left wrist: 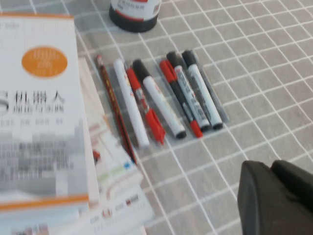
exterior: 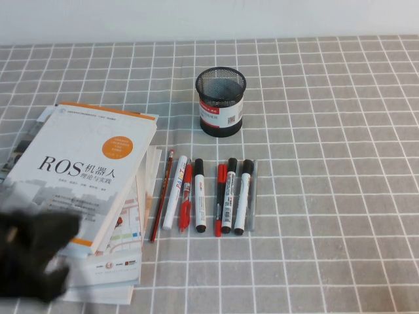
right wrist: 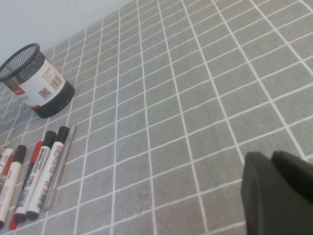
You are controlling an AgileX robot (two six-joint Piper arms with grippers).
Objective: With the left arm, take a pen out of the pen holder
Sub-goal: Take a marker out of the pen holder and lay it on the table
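Note:
The black mesh pen holder (exterior: 220, 101) (left wrist: 134, 13) (right wrist: 35, 81) stands upright at the middle back of the table, and I see no pen sticking out of it. Several pens and markers (exterior: 200, 195) (left wrist: 161, 105) lie side by side in a row in front of it, with a red pencil (exterior: 162, 195) at the left end. My left gripper (exterior: 33, 252) (left wrist: 271, 166) hovers blurred at the near left over the books, shut with nothing in it. My right gripper (right wrist: 271, 159) is shut and empty above bare cloth to the right of the pens; it is outside the high view.
A white and orange ROS book (exterior: 78, 170) (left wrist: 36, 107) lies on a stack of papers at the left, next to the pencil. The grey checked cloth (exterior: 327, 196) covers the table, with a white wall behind.

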